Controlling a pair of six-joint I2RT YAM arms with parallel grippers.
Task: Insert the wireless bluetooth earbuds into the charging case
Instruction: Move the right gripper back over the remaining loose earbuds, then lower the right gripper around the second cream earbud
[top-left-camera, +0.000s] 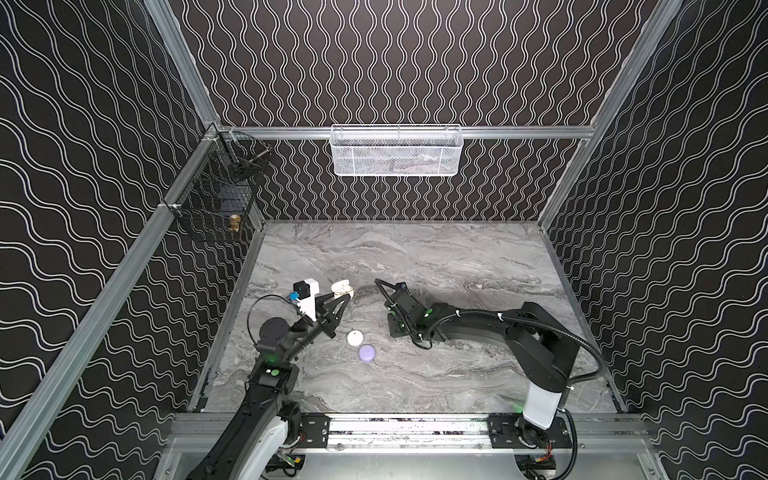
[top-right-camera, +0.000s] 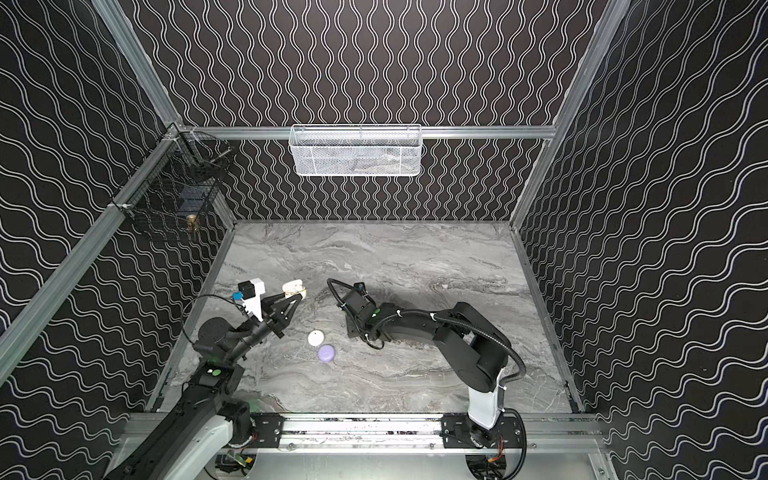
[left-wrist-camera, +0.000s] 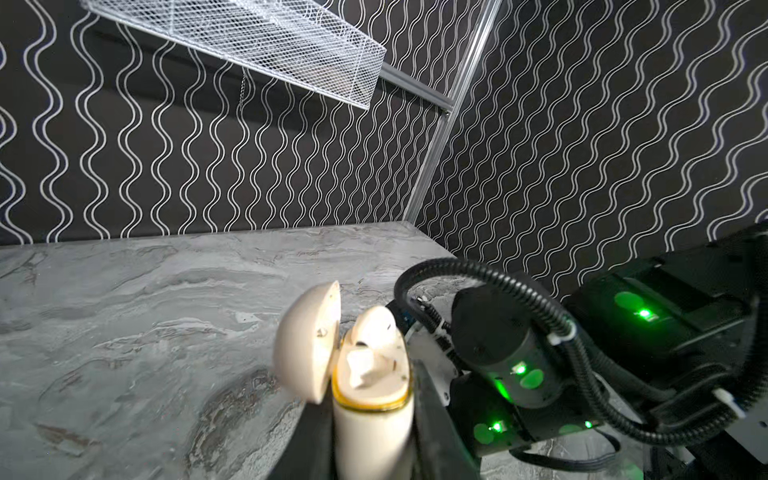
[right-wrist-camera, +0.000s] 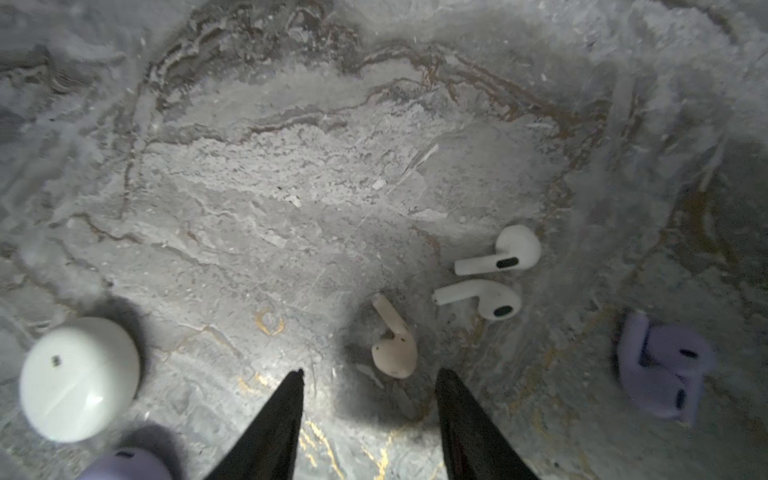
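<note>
- The charging case (left-wrist-camera: 370, 419), cream with a yellowish rim, has its lid (left-wrist-camera: 307, 345) flipped open and a seated earbud (left-wrist-camera: 376, 332) in one slot. In both top views it sits at about 10 o'clock from the table's middle.
- The left gripper (top-left-camera: 341, 298) is clamped on the case's lower body, one finger on each side.
- A loose off-white earbud (right-wrist-camera: 394, 349) lies on the marble table (top-left-camera: 457, 257), just ahead of the tips of the right gripper (right-wrist-camera: 370, 372). Its jaws stand apart and touch nothing.
- Two white earbuds (right-wrist-camera: 486, 297) lie side by side just beside the off-white one. The lavender earbuds (right-wrist-camera: 660, 365) lie farther off and are blurred.
- A white round case (top-left-camera: 355, 338), lid down, rests at about 9 o'clock from the right gripper, with a lavender case (top-left-camera: 366, 353) just beside it at its 5 o'clock.
- A white mesh basket (top-left-camera: 397, 151) hangs on the back wall at 12 o'clock, and a black wire basket (top-left-camera: 216, 195) on the rail at 10 o'clock.
</note>
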